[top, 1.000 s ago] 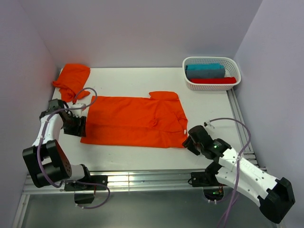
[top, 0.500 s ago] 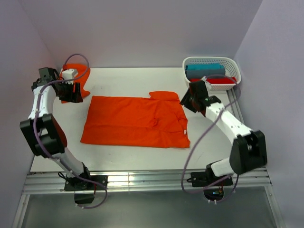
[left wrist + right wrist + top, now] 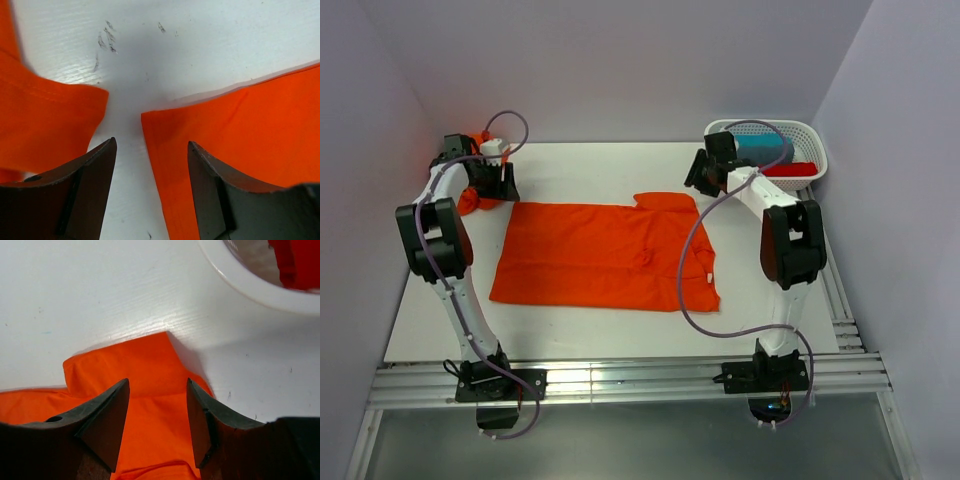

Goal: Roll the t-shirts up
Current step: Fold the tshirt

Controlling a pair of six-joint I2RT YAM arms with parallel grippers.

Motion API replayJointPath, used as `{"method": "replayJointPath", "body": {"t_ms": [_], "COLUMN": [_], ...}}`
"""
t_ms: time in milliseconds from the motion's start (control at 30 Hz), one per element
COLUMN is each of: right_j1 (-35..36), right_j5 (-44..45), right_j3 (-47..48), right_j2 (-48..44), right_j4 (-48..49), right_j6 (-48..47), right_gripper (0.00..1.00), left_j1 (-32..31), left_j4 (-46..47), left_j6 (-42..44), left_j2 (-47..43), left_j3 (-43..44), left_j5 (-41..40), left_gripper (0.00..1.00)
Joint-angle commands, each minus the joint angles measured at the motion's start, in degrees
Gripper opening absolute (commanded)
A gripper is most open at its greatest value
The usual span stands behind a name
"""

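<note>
T-shirt: flat, mid-table
Left gripper: jaws apart, empty, over its far-left corner
Right gripper: jaws apart, empty, over sleeve
Risk: left pinch could snag neighbouring crumpled shirt

Left gripper: moved from near-left edge of spread t-shirt to far-left corner, beside bunched t-shirt. Right gripper: moved from near-right corner to far sleeve, near basket.
</note>
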Motion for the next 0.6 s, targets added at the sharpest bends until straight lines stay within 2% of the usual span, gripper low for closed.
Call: {"method": "replayJointPath", "body": {"t_ms": [0,567], "right_j1": [-0.5,0.0], "right_j5": [-1.7,-1.9], "right_j3": [4.2,7.1], "right_j2": [1.1,6.7], "right_j4": [-0.2,-2.5], "right_j6": [-2.0,-2.6], "right_gripper": [0.57,0.57], "left_j1": [-0.2,-1.7], "left_j4": [1.1,0.6], "left_j6": [-1.9,-2.9], "left_j2": [2.3,5.6], "left_j3": [3.5,2.8], "left_j5": [0.8,1.5], "left_gripper": [0.64,0.59]}}
